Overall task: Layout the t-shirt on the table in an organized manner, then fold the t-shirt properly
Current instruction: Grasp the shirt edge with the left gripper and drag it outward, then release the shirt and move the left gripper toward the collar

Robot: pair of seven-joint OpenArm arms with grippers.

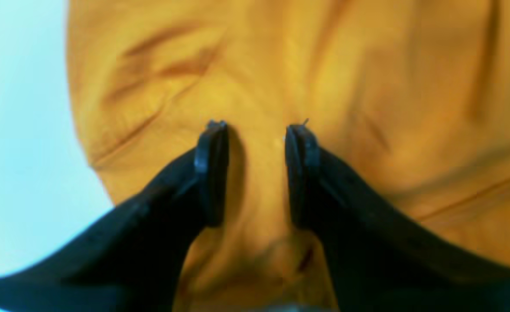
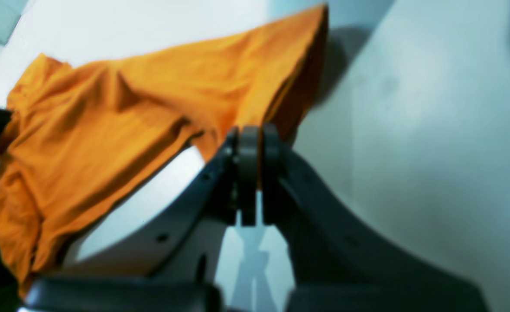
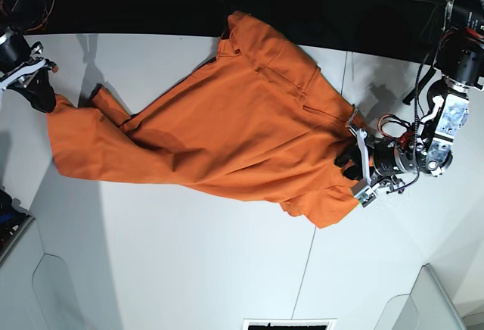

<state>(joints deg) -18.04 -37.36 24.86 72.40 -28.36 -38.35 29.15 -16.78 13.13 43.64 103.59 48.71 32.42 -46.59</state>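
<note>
The right gripper pinches the orange t-shirt with fingers pressed together, the left gripper has fingers spread over it

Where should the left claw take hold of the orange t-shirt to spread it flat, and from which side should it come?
Probably the hem edge of the t-shirt nearest the left claw, coming from the table's outer side. That claw is open over bunched cloth there, while the right claw is shut on the opposite end, so pulling apart would stretch the shirt.
</note>
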